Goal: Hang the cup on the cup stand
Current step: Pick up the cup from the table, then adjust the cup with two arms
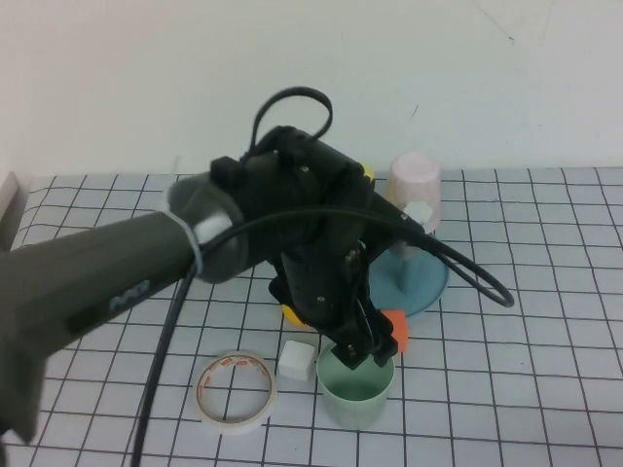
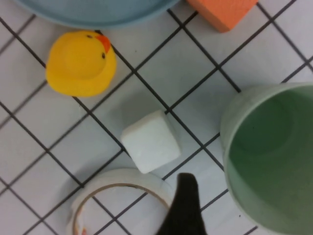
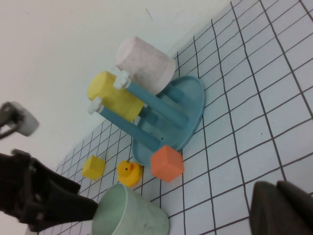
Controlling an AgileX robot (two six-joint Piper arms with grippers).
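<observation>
low in the frame's centre the left hand (image 1: pixel 365 352) hangs over the cup (image 1: pixel 356 387), finger spacing unclear, right hand unseen overhead; light, stiff, slippery plastic, best pinched across its rim.

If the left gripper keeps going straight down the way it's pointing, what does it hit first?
Probably the cup: the left gripper hangs pointing down at its near rim, one finger just outside the wall. Depth is unclear. The right gripper sits well aside.
</observation>
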